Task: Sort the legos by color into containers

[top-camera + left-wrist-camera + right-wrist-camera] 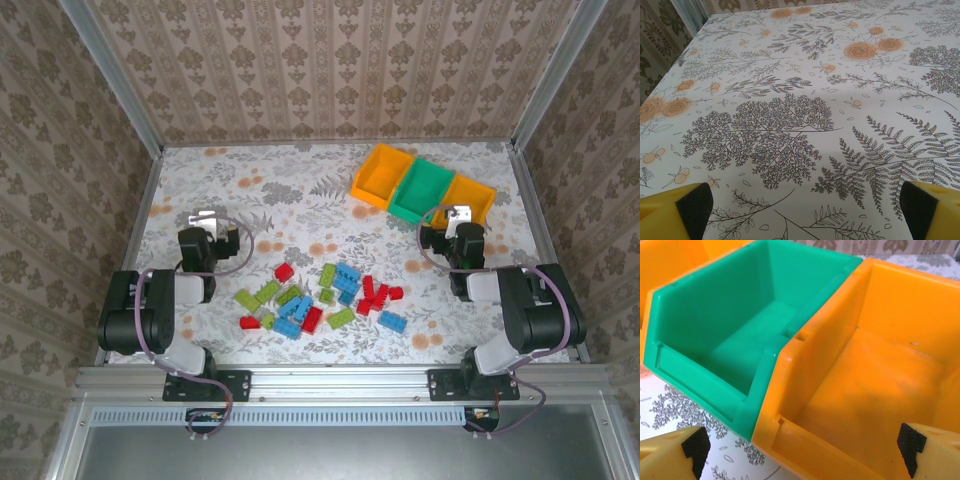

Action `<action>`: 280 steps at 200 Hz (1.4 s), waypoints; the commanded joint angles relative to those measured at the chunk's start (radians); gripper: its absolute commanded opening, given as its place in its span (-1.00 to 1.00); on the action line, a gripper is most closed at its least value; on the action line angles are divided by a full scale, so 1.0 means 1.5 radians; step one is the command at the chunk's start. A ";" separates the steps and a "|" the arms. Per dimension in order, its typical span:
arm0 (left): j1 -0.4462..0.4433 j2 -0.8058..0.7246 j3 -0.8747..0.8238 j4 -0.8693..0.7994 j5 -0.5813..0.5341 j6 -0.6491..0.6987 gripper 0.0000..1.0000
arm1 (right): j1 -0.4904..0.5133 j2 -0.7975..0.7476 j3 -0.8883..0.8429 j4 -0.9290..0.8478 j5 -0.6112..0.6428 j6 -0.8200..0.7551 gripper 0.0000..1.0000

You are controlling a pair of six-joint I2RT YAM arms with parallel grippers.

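2 orange bins (380, 178) flank 1 green bin (422, 188). Ca. 20 legos (345, 278), studded, red/blue/lime, nearside of green bin. L gripper (807, 207), R gripper (802, 450): jaws apart.

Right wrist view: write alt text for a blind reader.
An empty green bin sits touching an empty orange bin, seen close from above. The right gripper is open, its yellow fingers at the bottom corners, over a floral tablecloth.

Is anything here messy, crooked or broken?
Nothing looks broken. The legos lie jumbled, colours mixed, on the table between the arms, and the three containers sit in a row slanted to the table's edges, with nothing in them.
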 commanded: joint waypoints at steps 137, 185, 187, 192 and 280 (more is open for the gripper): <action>-0.178 -0.097 0.366 -0.657 -0.029 -0.117 1.00 | 0.014 0.229 0.742 -0.980 0.063 0.295 0.65; -0.194 -0.121 0.327 -0.657 -0.061 -0.129 1.00 | 0.015 0.318 0.809 -1.027 0.092 0.295 0.57; -0.194 -0.123 0.325 -0.657 -0.062 -0.129 1.00 | 0.015 0.321 0.809 -1.027 0.092 0.295 0.56; -0.194 -0.127 0.320 -0.657 -0.067 -0.130 1.00 | 0.014 0.325 0.810 -1.027 0.091 0.293 0.53; -0.194 -0.182 0.268 -0.668 -0.123 -0.151 1.00 | 0.061 0.356 0.808 -1.016 0.085 0.251 -0.32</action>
